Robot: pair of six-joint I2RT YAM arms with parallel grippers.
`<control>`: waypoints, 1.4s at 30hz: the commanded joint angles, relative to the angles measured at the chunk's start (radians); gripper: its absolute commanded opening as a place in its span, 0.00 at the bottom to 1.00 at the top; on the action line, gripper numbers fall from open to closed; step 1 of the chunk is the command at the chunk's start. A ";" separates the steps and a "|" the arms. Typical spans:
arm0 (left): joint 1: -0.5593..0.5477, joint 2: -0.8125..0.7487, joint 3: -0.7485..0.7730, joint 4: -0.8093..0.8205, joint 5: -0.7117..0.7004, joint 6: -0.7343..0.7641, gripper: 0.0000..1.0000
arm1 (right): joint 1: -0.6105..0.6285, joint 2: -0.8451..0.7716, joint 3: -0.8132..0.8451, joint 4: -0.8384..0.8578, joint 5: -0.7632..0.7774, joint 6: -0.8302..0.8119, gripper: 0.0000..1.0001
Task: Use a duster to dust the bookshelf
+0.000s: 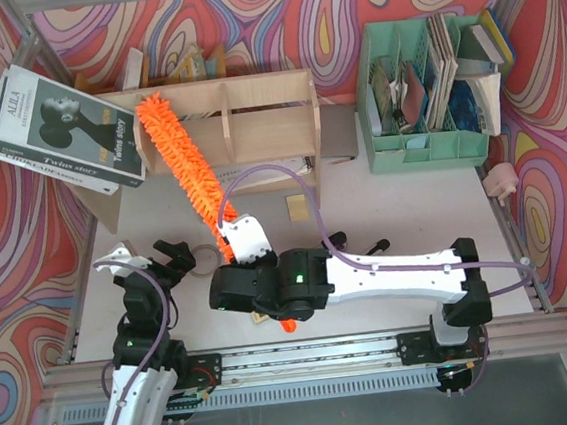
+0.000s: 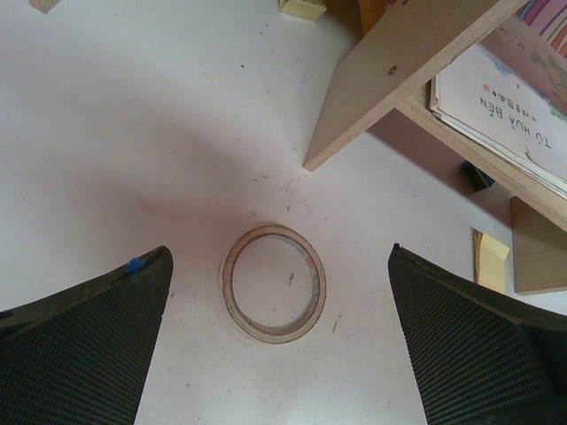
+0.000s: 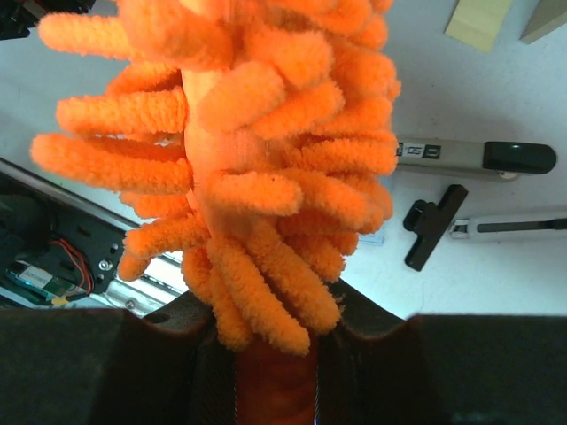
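The bookshelf [image 1: 254,110] is a low plywood unit at the back of the table; one of its side panels [image 2: 399,80] shows in the left wrist view. The duster [image 1: 184,167] is bright orange and fluffy. It slants from the shelf's left bay down toward the arms, and its handle end [image 1: 286,323] sticks out behind my right gripper [image 1: 242,277]. That gripper [image 3: 273,354] is shut on the duster's orange handle just below the fluffy head [image 3: 257,150]. My left gripper [image 1: 172,258] hangs wide open over the table, holding nothing [image 2: 278,251].
A tape ring [image 2: 273,283] lies on the table below the left fingers. A large book [image 1: 64,123] leans on the shelf's left end. A mint-green organiser [image 1: 422,89] stands back right. Yellow notes [image 1: 298,206] and black-handled tools [image 3: 478,158] lie on the table.
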 commanded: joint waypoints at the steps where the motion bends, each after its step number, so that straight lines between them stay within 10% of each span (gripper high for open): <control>1: 0.005 -0.018 -0.013 -0.010 -0.016 0.001 0.99 | 0.002 0.065 -0.022 0.065 0.020 0.062 0.00; 15: 0.005 -0.003 -0.015 0.001 -0.017 -0.001 0.99 | 0.004 0.053 0.026 0.018 0.123 0.068 0.00; 29: 0.005 0.012 -0.018 0.012 -0.013 -0.003 0.99 | 0.003 0.073 0.063 -0.264 0.196 0.464 0.00; 42: 0.005 -0.001 -0.016 0.003 -0.018 -0.002 0.98 | 0.005 0.155 0.068 0.144 -0.061 0.045 0.00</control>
